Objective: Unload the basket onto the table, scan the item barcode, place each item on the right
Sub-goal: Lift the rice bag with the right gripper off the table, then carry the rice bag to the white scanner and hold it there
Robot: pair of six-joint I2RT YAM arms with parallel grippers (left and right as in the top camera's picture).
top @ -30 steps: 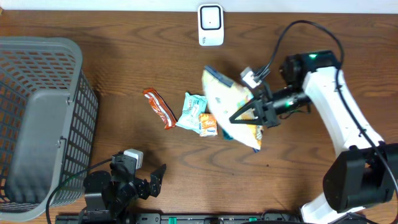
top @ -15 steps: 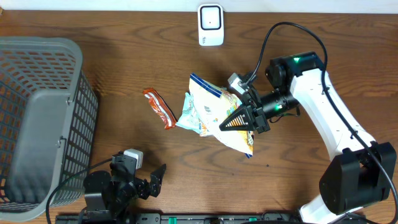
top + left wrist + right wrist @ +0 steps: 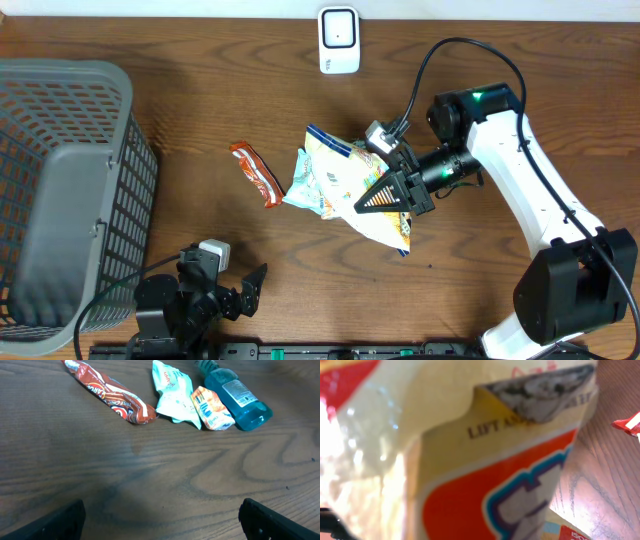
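Over wooden counter [image 3: 200, 130], clamping right claw [image 3: 375, 198] on chip bag [image 3: 338, 180], resting left claw [image 3: 250, 285] apart; risking limp foil slipping, hiding barcode from scanner [image 3: 339, 40]

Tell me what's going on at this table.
The right fingers are shut on a large snack bag, holding it over the middle of the table. The white scanner sits at the far edge, and the bag is not at it yet. The left fingers are open and empty at the near edge. A candy bar and small packets lie by the bag.
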